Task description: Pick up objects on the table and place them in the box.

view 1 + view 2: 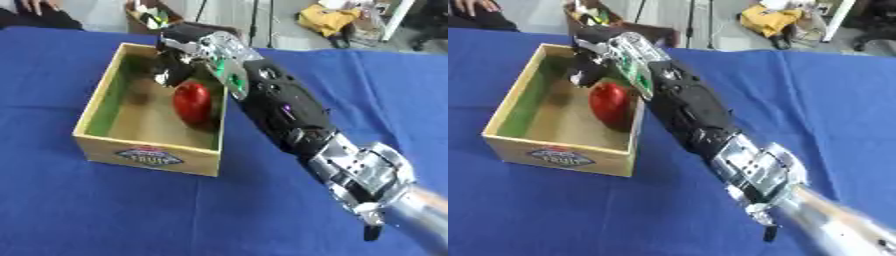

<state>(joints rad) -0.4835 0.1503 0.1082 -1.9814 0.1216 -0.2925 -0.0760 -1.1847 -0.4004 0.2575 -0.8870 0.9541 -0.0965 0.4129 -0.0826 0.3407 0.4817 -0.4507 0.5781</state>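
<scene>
A red apple lies inside the wooden box, against its right wall. The box stands on the blue table at the left and has a label on its front wall. My right arm reaches in from the lower right, across the box's right rim. My right hand hangs over the box's far right corner. Its fingers point down into the box, relaxed, just above and behind the apple. They are not closed round it. My left hand shows in neither view.
Blue cloth covers the table in front of and to the right of the box. Beyond the far edge lie a small carton with clutter and a yellow thing on the floor.
</scene>
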